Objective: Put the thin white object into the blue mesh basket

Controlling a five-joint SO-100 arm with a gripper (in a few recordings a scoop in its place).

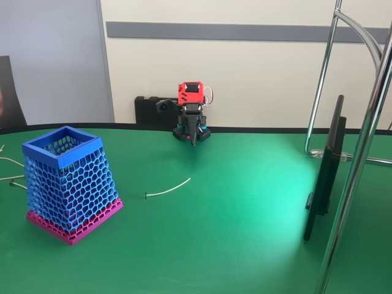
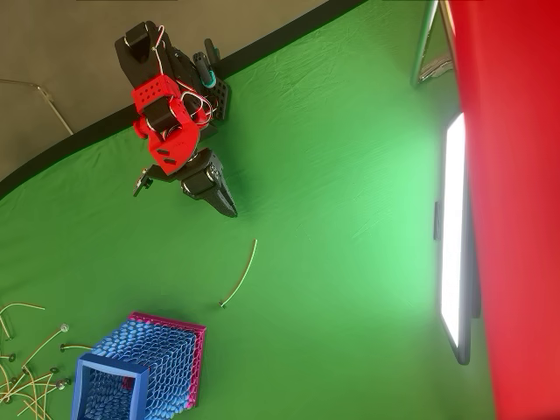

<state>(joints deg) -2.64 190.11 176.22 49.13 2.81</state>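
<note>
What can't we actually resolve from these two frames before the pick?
- Gripper: folded at the arm's base, fingers too small and dark in both views to tell open from shut.
- Thin white object: dark tip too small to identify.
- Blue mesh basket: interior floor hidden by its own rim and mesh in the fixed view; cut off by the bottom edge in the overhead view.
- Monitor: screen unreadable, edge-on or glare.

In the fixed view the arm stands at the far edge of the table point(image 1: 245, 245), its gripper point(image 1: 193, 139) hanging down just above the surface. The basket point(image 1: 64, 184) sits near the left edge, nearer than the arm. The thin white object point(image 1: 167, 188) lies flat on the table between them, right of the basket and apart from it. A screen point(image 1: 324, 171) stands upright at the right
</note>
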